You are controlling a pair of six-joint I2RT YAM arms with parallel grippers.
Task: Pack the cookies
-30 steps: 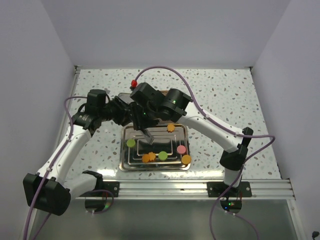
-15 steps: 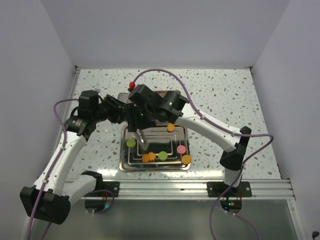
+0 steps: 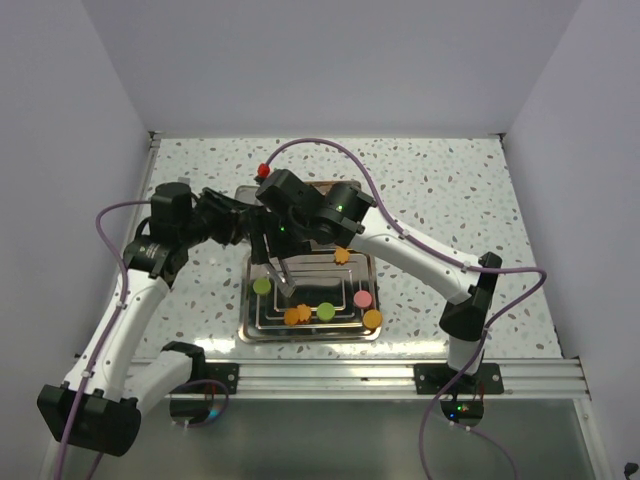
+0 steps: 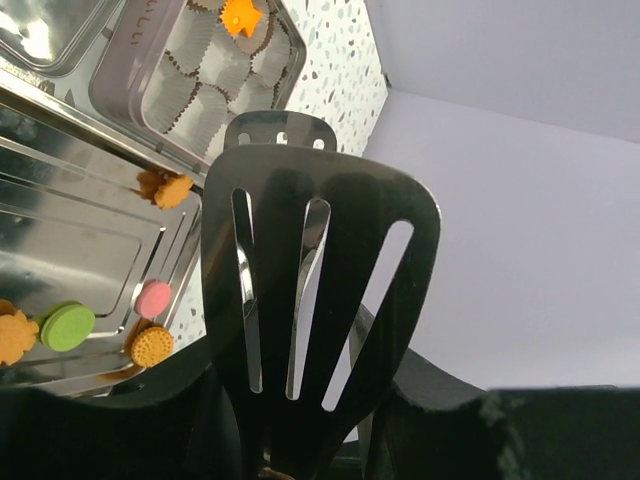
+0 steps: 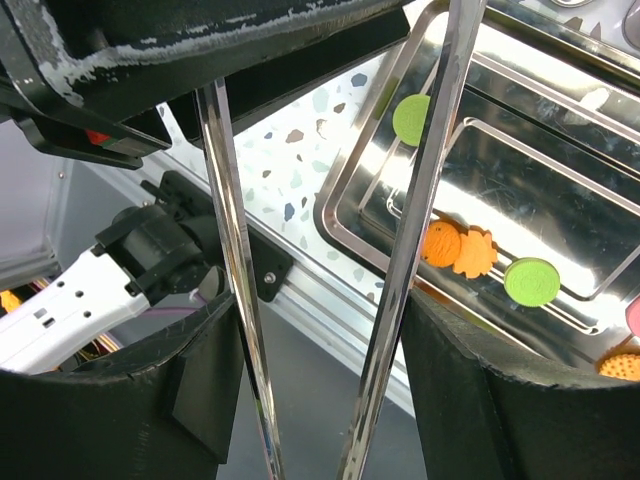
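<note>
Several cookies lie on the steel tray [image 3: 250, 325]: a green disc [image 3: 262, 285], an orange pair [image 3: 297, 315], a green disc [image 3: 325, 310], a pink disc [image 3: 363, 298], an orange disc [image 3: 372, 319] and an orange flower [image 3: 342, 254]. My left gripper [image 3: 235, 225] is shut on a black slotted spatula [image 4: 310, 280] held above the tray's back left. My right gripper [image 3: 278, 232] holds metal tongs [image 5: 430, 200], whose tips [image 3: 285, 287] hang beside the left green disc [image 5: 410, 118]. One orange star cookie [image 4: 240, 17] sits in the box.
A metal box of white paper cups [image 4: 200, 90] stands just behind the tray, mostly hidden under both arms in the top view. A small red connector sits on the right arm's cable. White walls enclose the table.
The left arm has drawn back to the left with the spatula. The right gripper has shifted left, bringing the tongs' tips closer to the left green disc.
</note>
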